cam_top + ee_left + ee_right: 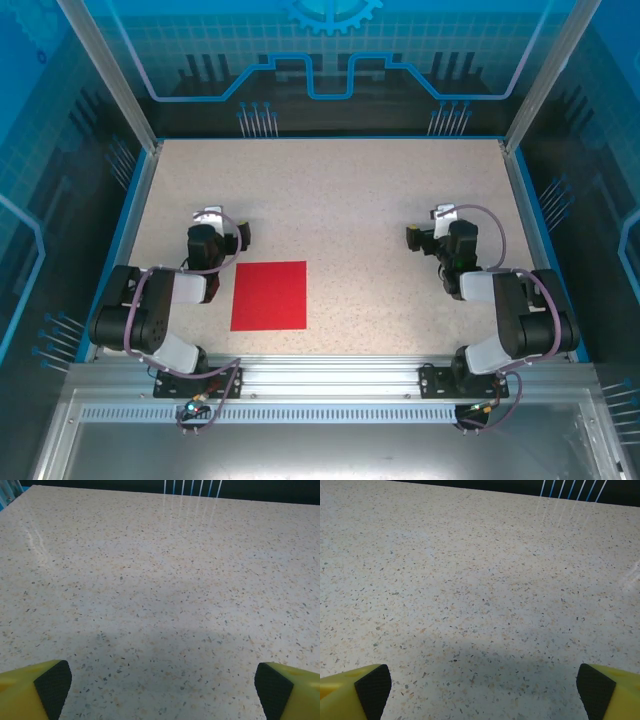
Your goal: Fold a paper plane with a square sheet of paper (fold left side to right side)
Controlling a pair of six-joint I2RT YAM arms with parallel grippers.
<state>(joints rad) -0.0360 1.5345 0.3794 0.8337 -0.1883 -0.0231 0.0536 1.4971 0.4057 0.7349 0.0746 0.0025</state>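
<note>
The square sheet of paper (269,295) lies flat on the speckled table (330,200), red face up, with no folds, near the front edge left of centre. My left gripper (212,222) hovers just left of and beyond the sheet's far left corner, apart from it. In the left wrist view the left gripper (162,692) stands open, its yellow fingers (35,690) wide apart over bare table. My right gripper (440,222) is far to the right of the sheet. In the right wrist view the right gripper (485,692) is also open, fingers (607,692) spread, nothing between them.
A blue rim (128,230) borders the table on the left, right and far sides, with dark, blue-patterned walls above it. The aluminium rail (330,375) holding both arm bases runs along the near edge. Both arms are folded back close to their bases.
</note>
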